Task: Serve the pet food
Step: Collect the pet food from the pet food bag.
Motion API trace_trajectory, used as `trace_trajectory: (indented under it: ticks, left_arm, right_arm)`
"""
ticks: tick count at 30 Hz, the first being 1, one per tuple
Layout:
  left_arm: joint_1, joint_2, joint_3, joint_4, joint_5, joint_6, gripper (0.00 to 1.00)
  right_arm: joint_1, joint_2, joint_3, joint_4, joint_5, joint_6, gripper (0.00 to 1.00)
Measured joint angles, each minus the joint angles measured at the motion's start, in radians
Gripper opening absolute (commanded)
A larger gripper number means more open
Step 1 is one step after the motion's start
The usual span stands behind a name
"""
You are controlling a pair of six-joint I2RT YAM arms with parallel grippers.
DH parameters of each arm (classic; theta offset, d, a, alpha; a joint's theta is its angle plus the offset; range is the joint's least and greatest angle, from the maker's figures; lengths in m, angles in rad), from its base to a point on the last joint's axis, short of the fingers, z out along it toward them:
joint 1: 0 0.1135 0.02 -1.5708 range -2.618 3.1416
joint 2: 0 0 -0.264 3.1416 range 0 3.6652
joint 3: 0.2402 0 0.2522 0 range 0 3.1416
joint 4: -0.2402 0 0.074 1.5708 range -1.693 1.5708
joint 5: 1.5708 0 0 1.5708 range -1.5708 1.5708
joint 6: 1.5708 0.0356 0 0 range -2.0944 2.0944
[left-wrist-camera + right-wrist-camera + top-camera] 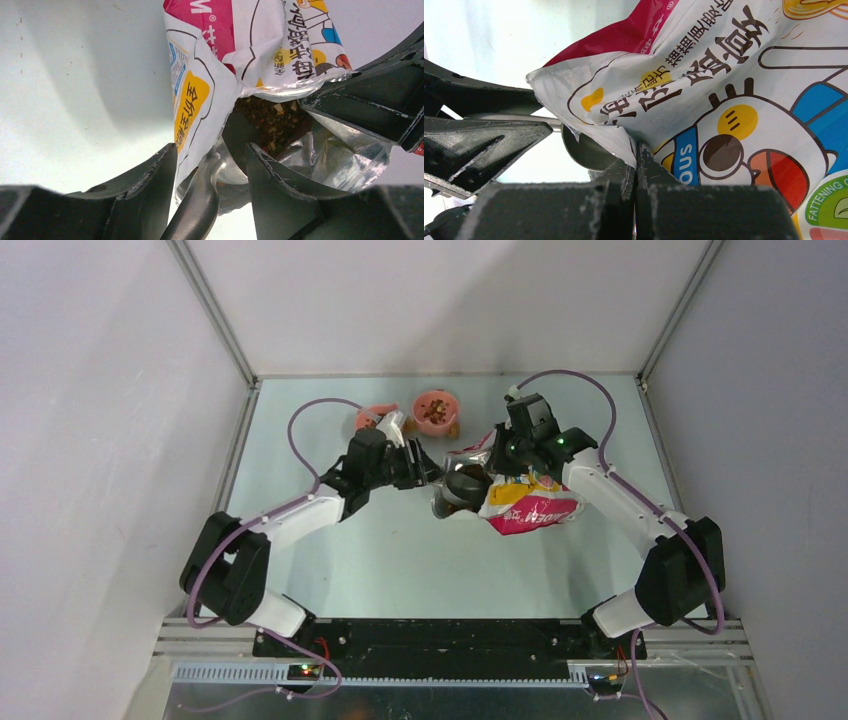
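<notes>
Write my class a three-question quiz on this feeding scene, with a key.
1. True or false: the right fingers are pinched shut on the bag.
2. The scoop has its cup end: A inside the bag's mouth; B far from the bag; C between the right fingers.
3. Fill the gap: the right-hand pink bowl holds brown ____.
Key: 1 true; 2 A; 3 pet food.

1 bag (528, 502). 1 scoop (463, 487), at the bag's mouth. 2 pink bowls beyond the bag: left bowl (372, 418), right bowl (436, 411). 2 grippers at the bag: left gripper (430, 472), right gripper (498, 455).
</notes>
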Motion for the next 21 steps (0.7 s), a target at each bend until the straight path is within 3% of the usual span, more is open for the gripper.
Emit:
trace_trajectory:
  ticks: [7,13,16,21]
  left_arm:
    - [0.007,-0.002,0.033,-0.099,0.067,0.000,0.50]
    - [0.013,0.007,0.059,-0.138,0.119,0.000,0.28]
    - [0.017,0.012,0.067,-0.139,0.152,-0.003,0.04]
    - [0.018,0.016,0.077,-0.152,0.159,-0.001,0.00]
  right_arm:
    - [-0.006,-0.012,-0.016,0.011,-0.006,0.000,0.00]
    - [-0.010,-0.016,-0.018,0.013,-0.007,0.000,0.00]
    - [-0.011,-0.018,-0.021,0.013,-0.008,0.000,0.00]
    - [-0.014,-0.026,-0.031,0.016,-0.008,0.000,0.00]
